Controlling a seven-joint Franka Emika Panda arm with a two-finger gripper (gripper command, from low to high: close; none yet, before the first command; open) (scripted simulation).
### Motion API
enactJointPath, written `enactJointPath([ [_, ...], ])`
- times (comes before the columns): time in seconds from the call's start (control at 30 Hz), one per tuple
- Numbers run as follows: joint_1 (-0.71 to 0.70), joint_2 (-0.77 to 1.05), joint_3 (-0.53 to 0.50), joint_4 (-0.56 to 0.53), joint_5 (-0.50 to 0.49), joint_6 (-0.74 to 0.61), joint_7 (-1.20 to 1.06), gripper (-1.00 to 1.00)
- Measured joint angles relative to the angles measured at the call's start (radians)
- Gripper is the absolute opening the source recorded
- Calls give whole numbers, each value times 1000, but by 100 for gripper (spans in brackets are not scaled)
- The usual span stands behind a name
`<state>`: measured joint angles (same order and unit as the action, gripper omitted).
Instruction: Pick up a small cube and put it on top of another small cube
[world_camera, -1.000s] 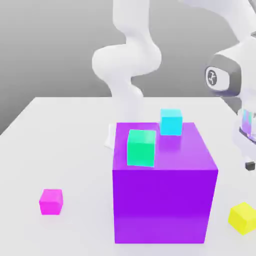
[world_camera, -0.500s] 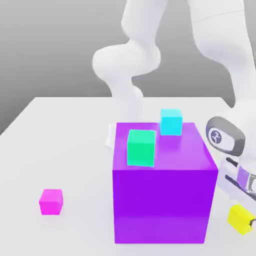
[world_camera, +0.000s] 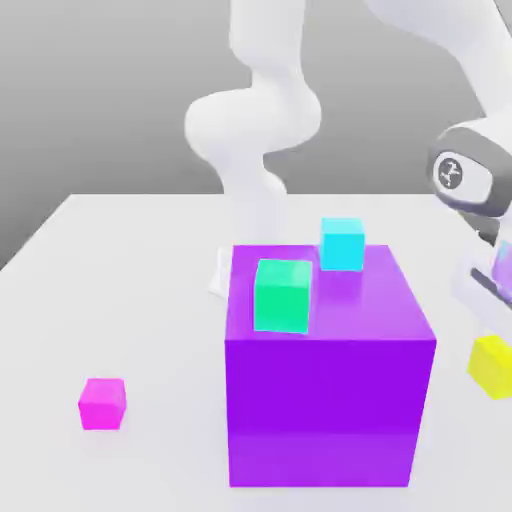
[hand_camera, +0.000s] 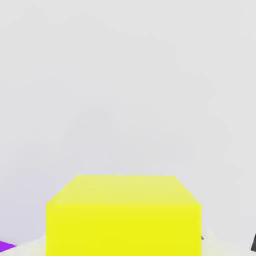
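Observation:
The small yellow cube (world_camera: 491, 368) hangs clear of the white table at the exterior view's right edge, beside the big purple cube (world_camera: 325, 405) and roughly level with its upper half. My gripper (world_camera: 494, 352) is shut on the yellow cube from above. In the hand view the yellow cube (hand_camera: 124, 215) sits close up between my fingers, with white table behind it. A small magenta cube (world_camera: 103, 403) rests on the table at the exterior view's left.
A green cube (world_camera: 284, 295) and a cyan cube (world_camera: 342, 244) sit on top of the big purple cube. The arm's white base column (world_camera: 255, 150) rises behind it. A sliver of the purple cube (hand_camera: 6, 246) shows in the hand view.
The gripper came down onto the yellow cube on the table, shut on it, and has now risen with it off the table.

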<state>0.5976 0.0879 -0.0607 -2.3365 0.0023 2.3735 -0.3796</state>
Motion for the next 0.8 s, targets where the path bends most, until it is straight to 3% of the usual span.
enactJointPath([
  [0.47,-267,-462,-114,-18,-113,-413,448,-100],
  [0.63,-296,-468,-157,-129,-91,-284,437,-100],
  [0.67,-297,-457,-159,-152,-91,-250,436,100],
  [0.8,-297,-457,-159,-152,-91,-250,436,100],
])
